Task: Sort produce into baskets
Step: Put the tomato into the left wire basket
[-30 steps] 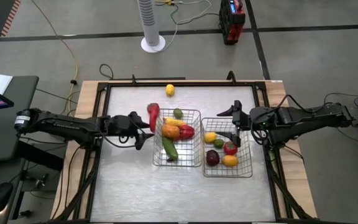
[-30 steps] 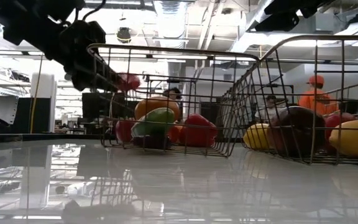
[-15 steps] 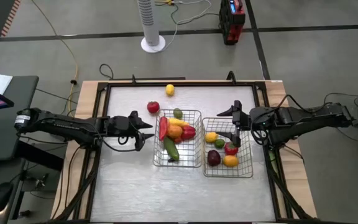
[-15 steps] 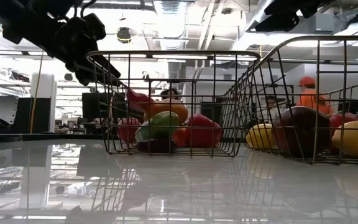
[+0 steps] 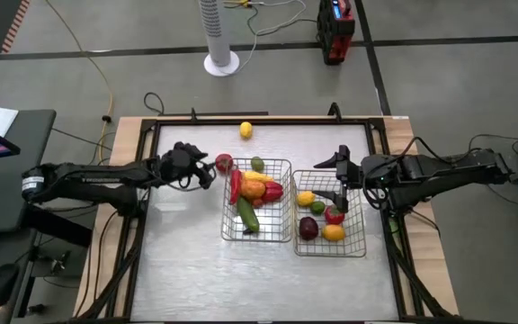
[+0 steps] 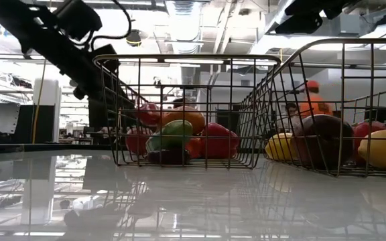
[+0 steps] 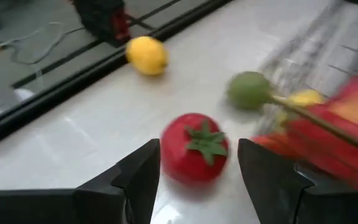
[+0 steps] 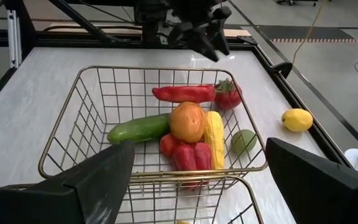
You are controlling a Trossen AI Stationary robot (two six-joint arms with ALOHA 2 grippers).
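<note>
Approaching red tomato (image 7: 194,153): left gripper (image 7: 197,180) released, tomato ahead of fingers. Risk: round toy nudged, rolled against basket (image 5: 256,200). Right gripper (image 8: 194,180) parked released.

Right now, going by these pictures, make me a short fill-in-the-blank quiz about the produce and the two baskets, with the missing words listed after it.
1. The left gripper is part open, short of a ____ tomato on the table.
2. The lemon near the table's far edge lies ____ both baskets.
3. The long red pepper lies in the left basket beside an ____ fruit.
4. The right gripper hangs over the ____ basket.

Missing words: red; outside; orange; right
</note>
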